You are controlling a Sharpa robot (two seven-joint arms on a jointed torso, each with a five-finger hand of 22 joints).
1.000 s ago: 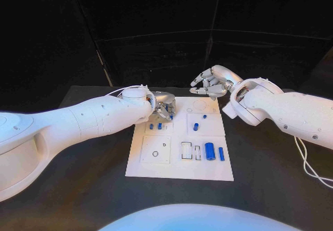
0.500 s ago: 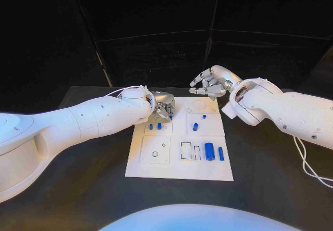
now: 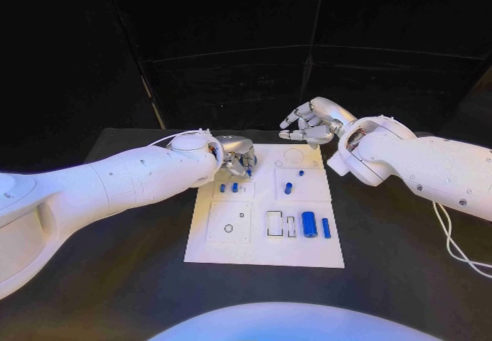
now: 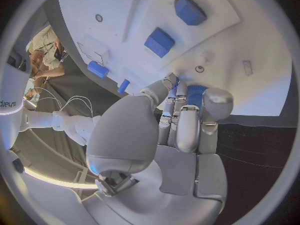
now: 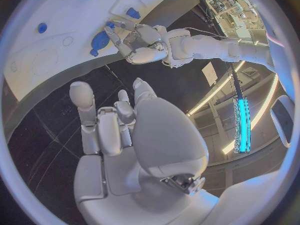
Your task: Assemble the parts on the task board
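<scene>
board: the flat white rectangular task board point(image 3: 264, 245) sat mid-table on the black tabletop point(image 3: 123, 284), and from my seat the job looked early, most pieces were loose.
loose parts: a fat blue cylinder point(image 3: 308, 224) and a slim blue bar point(image 3: 326, 227) lay by the outlined slots on the near right; small blue pegs point(image 3: 288, 187) were scattered mid-board.
left hand: my silver left hand point(image 3: 238, 154) was down at the far-left corner, fingers curled on a small blue part point(image 4: 194, 93) against the board.
right hand: the silver right hand point(image 3: 313, 121) hovered past the far edge, loosely spread, holding nothing.
writing: only "sharpa" on an arm, partly cut off.
</scene>
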